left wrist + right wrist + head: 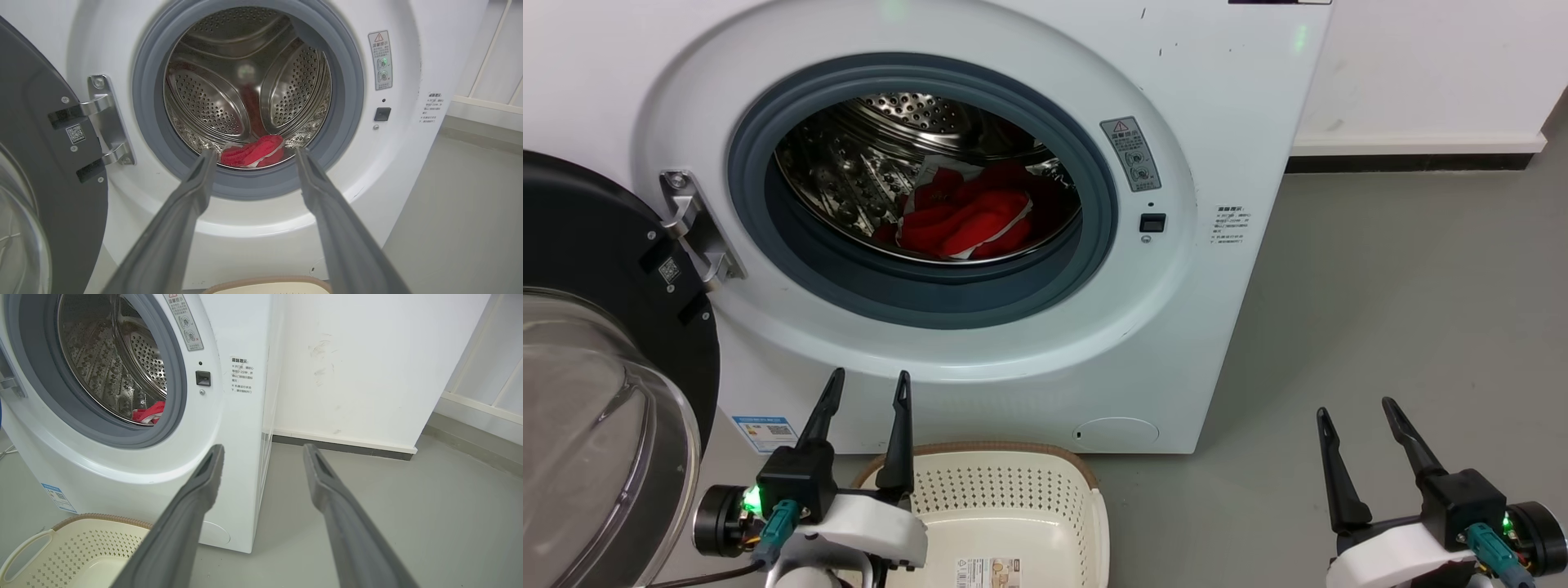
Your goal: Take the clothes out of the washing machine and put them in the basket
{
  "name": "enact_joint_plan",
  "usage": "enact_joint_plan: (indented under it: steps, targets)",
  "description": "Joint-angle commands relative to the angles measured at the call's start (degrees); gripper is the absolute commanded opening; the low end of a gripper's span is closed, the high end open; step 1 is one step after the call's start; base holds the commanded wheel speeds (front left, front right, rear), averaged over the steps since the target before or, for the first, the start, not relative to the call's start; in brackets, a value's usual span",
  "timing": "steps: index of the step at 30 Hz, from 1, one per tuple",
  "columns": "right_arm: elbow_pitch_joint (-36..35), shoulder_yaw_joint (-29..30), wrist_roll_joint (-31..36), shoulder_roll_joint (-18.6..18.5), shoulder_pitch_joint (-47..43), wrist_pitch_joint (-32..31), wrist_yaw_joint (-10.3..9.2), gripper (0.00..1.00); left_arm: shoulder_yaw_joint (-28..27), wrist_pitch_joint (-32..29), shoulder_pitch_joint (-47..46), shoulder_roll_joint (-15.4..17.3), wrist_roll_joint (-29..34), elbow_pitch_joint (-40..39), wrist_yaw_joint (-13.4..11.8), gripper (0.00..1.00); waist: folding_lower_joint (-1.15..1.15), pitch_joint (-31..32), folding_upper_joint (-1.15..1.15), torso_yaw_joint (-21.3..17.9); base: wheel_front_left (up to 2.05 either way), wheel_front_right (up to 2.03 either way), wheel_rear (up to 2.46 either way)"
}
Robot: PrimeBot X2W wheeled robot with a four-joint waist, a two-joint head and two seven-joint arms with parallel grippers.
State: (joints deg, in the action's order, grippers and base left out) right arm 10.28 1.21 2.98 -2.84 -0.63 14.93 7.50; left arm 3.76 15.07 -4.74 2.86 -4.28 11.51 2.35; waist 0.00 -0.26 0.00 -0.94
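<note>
Left gripper (870, 374) and right gripper (1354, 406): fingers (898, 433) wide, empty; clothes (968, 216) lie crosswise in the washing machine (1217, 122).

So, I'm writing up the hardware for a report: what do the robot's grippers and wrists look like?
The left gripper and right gripper match. Each has two long, tapered dark grey fingers on a black block, a white wrist shell, a black round joint beside a green light, and a teal cable plug.
</note>
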Motion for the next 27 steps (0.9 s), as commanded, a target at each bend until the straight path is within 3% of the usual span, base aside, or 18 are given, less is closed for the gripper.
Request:
enact_joint_plan:
  steps: [1,7,14,27]
  targets:
    - [-0.1,-0.08,-0.15,-0.07,0.34,0.24,-0.02,1.0,0.06,0.16,0.13,0.05,-0.04,-0.37,-0.35,1.0,0.0,-0.09,0.0,-0.01,0.0,0.0,0.0]
    - [-1.77,-0.7,-0.19,-0.06,2.18,0.24,-0.02,1.0,-0.04,0.16,-2.87,0.05,0.15,-1.34,-1.07,1.0,0.0,-3.9,0.0,-0.77,0.0,0.0,0.0]
    - [-4.98,-2.74,-0.04,-0.04,6.75,0.23,-0.03,1.0,-1.57,0.16,-12.31,1.15,1.85,1.28,-1.69,1.0,0.0,-13.18,0.0,-4.14,0.0,0.0,0.0]
    - [-7.27,-6.28,-3.18,0.01,14.8,0.31,-0.03,1.0,-3.28,0.16,-36.36,7.04,3.61,16.36,-1.27,1.0,0.0,-29.99,0.0,-12.24,0.0,0.0,0.0]
